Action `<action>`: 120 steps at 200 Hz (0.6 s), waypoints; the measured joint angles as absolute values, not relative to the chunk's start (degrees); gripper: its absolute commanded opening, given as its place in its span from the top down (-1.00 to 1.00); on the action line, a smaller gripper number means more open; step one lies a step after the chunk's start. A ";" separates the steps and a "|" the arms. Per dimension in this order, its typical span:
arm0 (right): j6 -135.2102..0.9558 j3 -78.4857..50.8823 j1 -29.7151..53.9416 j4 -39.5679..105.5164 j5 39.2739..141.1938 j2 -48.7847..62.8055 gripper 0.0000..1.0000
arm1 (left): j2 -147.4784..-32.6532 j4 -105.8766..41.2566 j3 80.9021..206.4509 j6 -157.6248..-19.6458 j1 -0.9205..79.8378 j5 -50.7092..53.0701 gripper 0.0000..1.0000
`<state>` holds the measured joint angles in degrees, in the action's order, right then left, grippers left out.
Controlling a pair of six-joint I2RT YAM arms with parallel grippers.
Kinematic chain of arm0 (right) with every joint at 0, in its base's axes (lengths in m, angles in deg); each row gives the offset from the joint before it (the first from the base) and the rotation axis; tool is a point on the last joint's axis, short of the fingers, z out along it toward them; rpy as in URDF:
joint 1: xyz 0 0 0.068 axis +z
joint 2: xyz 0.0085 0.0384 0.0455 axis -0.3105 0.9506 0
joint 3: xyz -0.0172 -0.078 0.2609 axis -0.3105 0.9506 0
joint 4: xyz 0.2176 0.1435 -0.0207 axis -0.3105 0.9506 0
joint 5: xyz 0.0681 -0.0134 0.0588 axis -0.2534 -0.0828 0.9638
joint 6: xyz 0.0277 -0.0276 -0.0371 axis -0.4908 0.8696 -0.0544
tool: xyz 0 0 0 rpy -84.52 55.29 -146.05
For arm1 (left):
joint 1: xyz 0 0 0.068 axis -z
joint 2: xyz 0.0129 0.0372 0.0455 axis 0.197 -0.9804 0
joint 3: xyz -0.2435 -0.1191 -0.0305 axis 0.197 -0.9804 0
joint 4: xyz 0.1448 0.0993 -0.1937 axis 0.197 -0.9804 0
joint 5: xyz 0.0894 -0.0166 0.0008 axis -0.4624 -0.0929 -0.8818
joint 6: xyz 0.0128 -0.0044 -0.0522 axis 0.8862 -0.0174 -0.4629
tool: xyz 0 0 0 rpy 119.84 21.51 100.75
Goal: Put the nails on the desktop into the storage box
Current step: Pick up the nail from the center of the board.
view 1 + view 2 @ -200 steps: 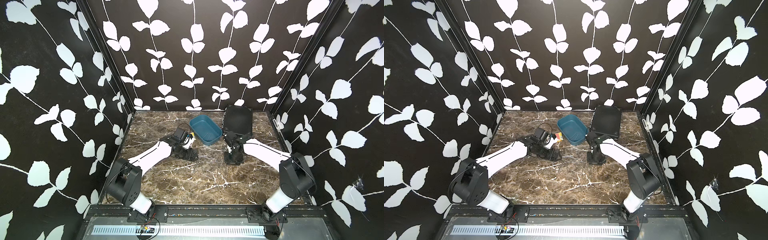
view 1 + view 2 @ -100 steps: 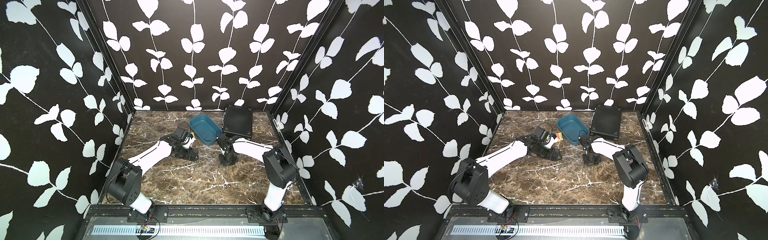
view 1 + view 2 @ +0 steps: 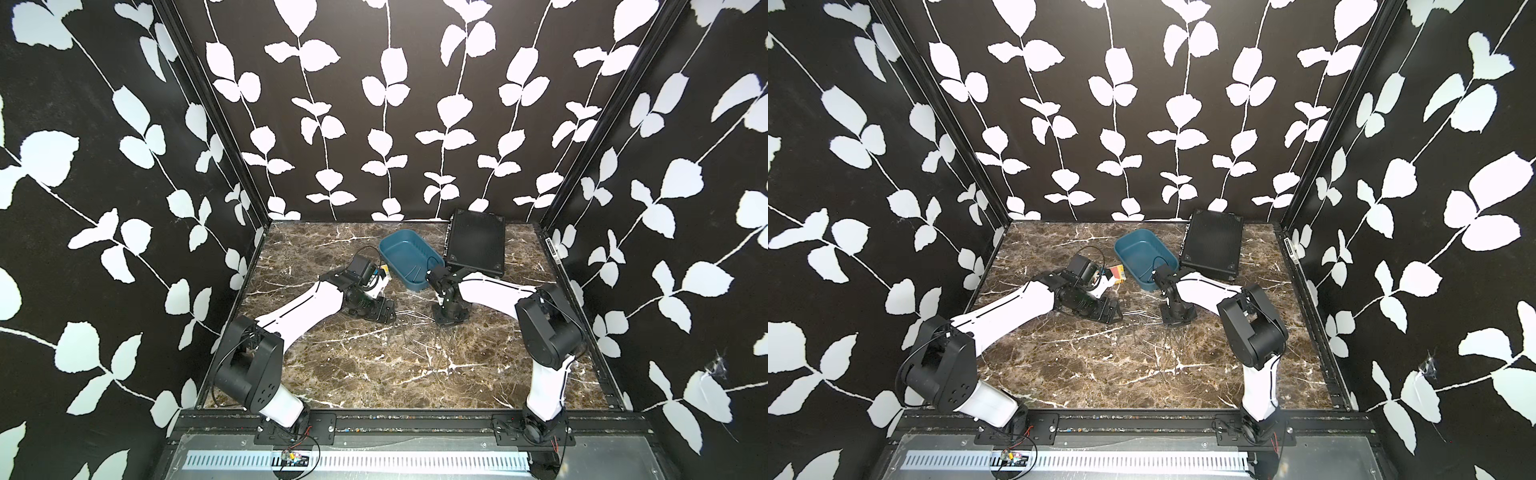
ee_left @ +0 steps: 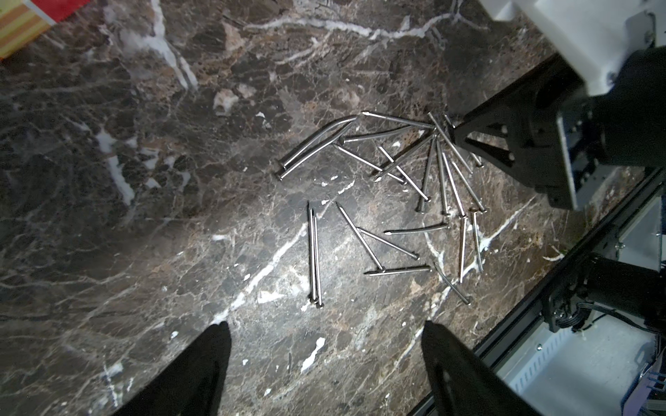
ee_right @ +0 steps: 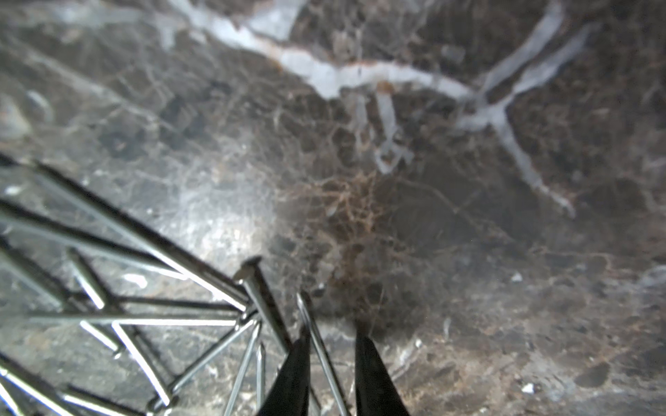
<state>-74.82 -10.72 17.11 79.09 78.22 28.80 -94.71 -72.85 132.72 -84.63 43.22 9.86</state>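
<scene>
Compared with a second ago, the right gripper sits slightly closer in, at the edge of the nails scattered on the desktop, its jaws narrowed around one nail with a sliver of gap left, so a pickup for the storage box looks imminent; the left gripper hovers spread wide nearby
</scene>
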 measured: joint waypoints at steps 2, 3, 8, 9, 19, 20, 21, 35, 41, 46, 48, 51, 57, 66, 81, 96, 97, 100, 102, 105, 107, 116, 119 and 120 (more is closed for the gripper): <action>-74.82 -10.76 17.11 79.07 78.20 28.82 0.61 | -94.71 -72.87 132.72 -84.63 43.22 9.86 -0.72; -74.80 -10.76 17.11 79.05 78.20 28.82 0.62 | -94.71 -72.87 132.72 -84.63 43.22 9.86 -0.72; -74.69 -10.83 17.11 79.05 78.25 28.93 0.65 | -94.71 -72.92 132.72 -84.61 43.22 9.79 -0.72; -74.67 -10.85 17.11 79.05 78.25 28.97 0.65 | -94.71 -72.94 132.72 -84.61 43.22 9.77 -0.72; -74.45 -11.18 17.11 79.20 78.33 29.21 0.74 | -94.71 -73.09 132.72 -84.58 43.22 9.68 -0.72; -74.39 -11.20 17.11 79.20 78.38 29.23 0.75 | -94.71 -73.11 132.72 -84.56 43.22 9.66 -0.72; -74.36 -11.20 17.11 79.20 78.40 29.28 0.75 | -94.71 -73.13 132.74 -84.58 43.22 9.66 -0.72; -73.97 -11.42 17.29 79.18 78.62 29.41 0.88 | -94.71 -73.37 132.74 -84.45 43.22 9.51 -0.71; -73.77 -11.48 17.40 79.20 78.62 29.47 0.93 | -94.71 -73.46 132.79 -84.45 43.22 9.49 -0.72; -73.60 -11.55 17.46 79.25 78.62 29.47 0.98 | -94.71 -73.51 132.79 -84.43 43.22 9.44 -0.72; -73.64 -11.59 17.48 79.25 78.60 29.50 1.00 | -94.71 -73.53 132.81 -84.43 43.22 9.44 -0.72; -73.47 -11.64 17.48 79.33 78.57 29.50 1.00 | -94.71 -73.57 132.81 -84.45 43.22 9.42 -0.72; -73.42 -11.64 17.48 79.42 78.60 29.50 1.00 | -94.71 -73.66 132.81 -84.45 43.22 9.40 -0.72; -73.27 -11.66 17.48 79.44 78.57 29.50 1.00 | -94.71 -73.70 132.81 -84.45 43.22 9.35 -0.72; -73.01 -11.70 17.48 79.60 78.51 29.47 1.00 | -94.71 -73.66 132.81 -84.52 43.22 9.29 -0.72; -72.64 -11.70 17.48 79.75 78.27 29.23 1.00 | -94.71 -73.59 132.81 -84.87 43.22 9.29 -0.72; -72.62 -11.70 17.48 79.77 78.25 29.21 1.00 | -94.71 -73.59 132.81 -84.91 43.22 9.29 -0.72; -72.51 -11.70 17.48 79.86 78.07 29.13 1.00 | -94.71 -73.55 132.81 -84.91 43.22 9.29 -0.72; -72.44 -11.68 17.48 79.95 77.98 29.10 1.00 | -94.71 -73.53 132.81 -84.96 43.22 9.31 -0.72; -72.42 -11.70 17.46 80.12 77.87 28.97 1.00 | -94.71 -73.48 132.81 -85.13 43.22 9.31 -0.72; -72.40 -11.70 17.42 80.27 77.79 28.88 1.00 | -94.71 -73.42 132.81 -85.15 43.22 9.29 -0.72; -72.22 -11.75 17.33 81.06 77.66 28.25 1.00 | -94.71 -73.16 132.81 -85.35 43.22 9.29 -0.72; -72.22 -11.77 17.26 81.39 77.59 27.90 1.00 | -94.71 -73.05 132.81 -85.46 43.22 9.29 -0.72; -72.22 -11.77 17.22 81.54 77.59 27.73 1.00 | -94.71 -72.98 132.81 -85.50 43.22 9.29 -0.72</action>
